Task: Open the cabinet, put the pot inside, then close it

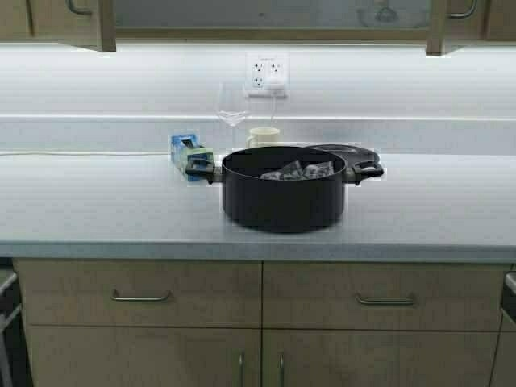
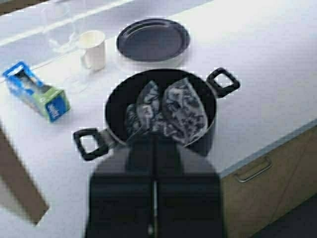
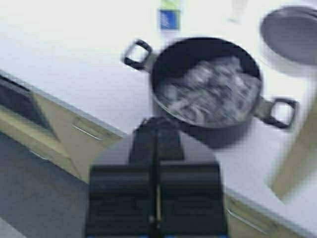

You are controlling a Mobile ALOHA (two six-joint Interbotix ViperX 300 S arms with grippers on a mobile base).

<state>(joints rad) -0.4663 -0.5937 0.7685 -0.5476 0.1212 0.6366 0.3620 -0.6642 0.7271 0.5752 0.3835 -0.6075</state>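
Note:
The matte-black pot (image 1: 282,197) stands on the counter with its two loop handles out to the sides and a crumpled grey patterned bag (image 1: 300,171) inside. Above it, the cabinet's two tan doors (image 1: 101,24) stand swung open, showing a pale interior (image 1: 274,12). Neither arm appears in the high view. The left wrist view looks down on the pot (image 2: 118,101), with the left gripper (image 2: 153,141) shut and empty above its near rim. Over the counter's front edge, short of the pot (image 3: 198,52), the right gripper (image 3: 156,124) is shut and empty.
Behind the pot are a cream mug (image 1: 264,136), a wine glass (image 1: 232,105), a flat dark round disc (image 1: 343,151) and a blue-green box (image 1: 189,155). A wall outlet (image 1: 266,74) sits above. Drawers with bar handles (image 1: 141,296) lie under the counter.

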